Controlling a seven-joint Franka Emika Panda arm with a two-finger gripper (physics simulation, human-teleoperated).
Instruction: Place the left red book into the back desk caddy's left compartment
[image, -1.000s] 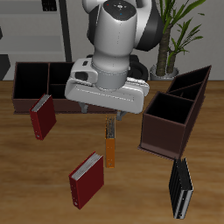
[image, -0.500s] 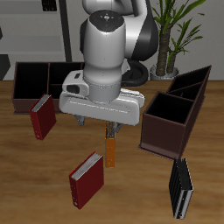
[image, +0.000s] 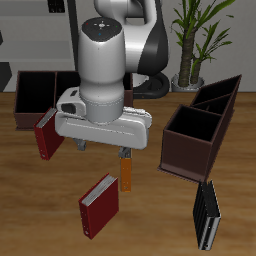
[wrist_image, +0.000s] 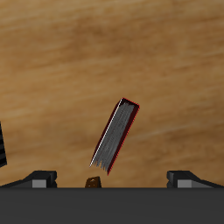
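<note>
Exterior view: the left red book (image: 98, 205) stands on its edge near the table's front edge, well apart from the back desk caddy (image: 32, 95) on the far side; wrist view: the gripper (wrist_image: 112, 178) hangs over the left red book (wrist_image: 115, 134), fingers wide apart and holding nothing, judged to be lining up for a pick.

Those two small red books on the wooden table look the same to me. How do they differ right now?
The small red hardcover near the table's front edge stands fully in view, tilted diagonally; the red hardcover farther back is partly hidden by the robot's white arm and sits at much the same angle, beside the long dark brown open-topped caddy. Both share red covers and pale page edges.
</note>
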